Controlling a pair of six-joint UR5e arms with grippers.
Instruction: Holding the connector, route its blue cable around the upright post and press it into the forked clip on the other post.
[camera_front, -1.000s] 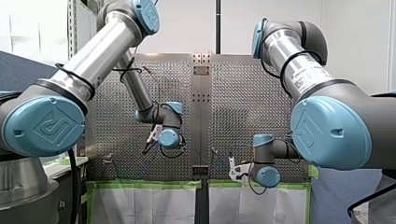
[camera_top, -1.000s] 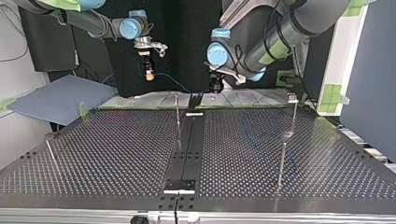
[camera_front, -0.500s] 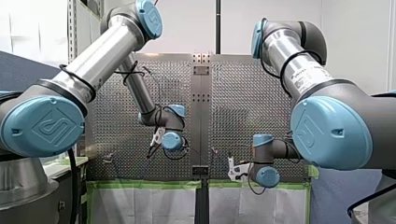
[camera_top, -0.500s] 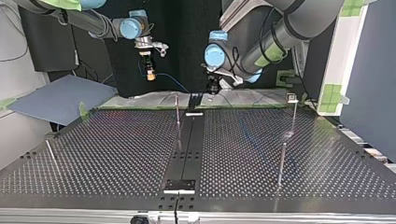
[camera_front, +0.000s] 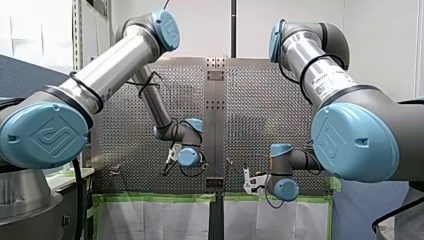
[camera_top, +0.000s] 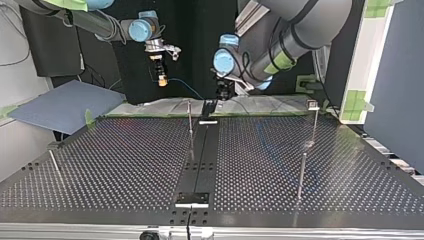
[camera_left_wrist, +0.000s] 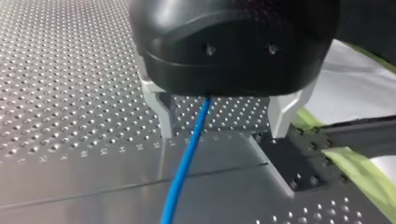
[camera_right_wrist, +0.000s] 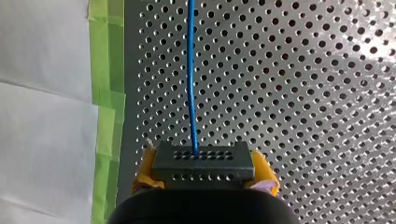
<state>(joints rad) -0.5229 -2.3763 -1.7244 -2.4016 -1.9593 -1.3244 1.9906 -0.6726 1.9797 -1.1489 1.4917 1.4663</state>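
The grey connector (camera_right_wrist: 203, 161) sat gripped tight between the yellow pads (camera_right_wrist: 145, 170) of my right gripper (camera_right_wrist: 205, 169), above the perforated table (camera_right_wrist: 303, 93) close to its edge. Its blue cable (camera_right_wrist: 190, 70) left the connector's face and ran straight ahead over the holes. A strip of green tape (camera_right_wrist: 106, 70) lined that edge, with a white sheet (camera_right_wrist: 42, 93) beyond it.

In the top view the cable sagged across toward my left gripper (camera_left_wrist: 219, 116), which hung near the far end of the black centre strip (camera_top: 200, 155). A thin upright post (camera_top: 190, 122) stood just in front of that stretch, and I could not tell whether the cable touched it. Well apart at that view's right stood a post with a small block on top (camera_top: 314, 120) and a plainer one (camera_top: 301, 172) nearer the camera. A leaning rod (camera_top: 54, 162) stood at its left.

The left wrist view showed what the others could not. The metal fingers (camera_left_wrist: 159, 105) were spread apart and gripping nothing, and the cable passed down between them, nearer one finger. In the front view the cable hardly showed.
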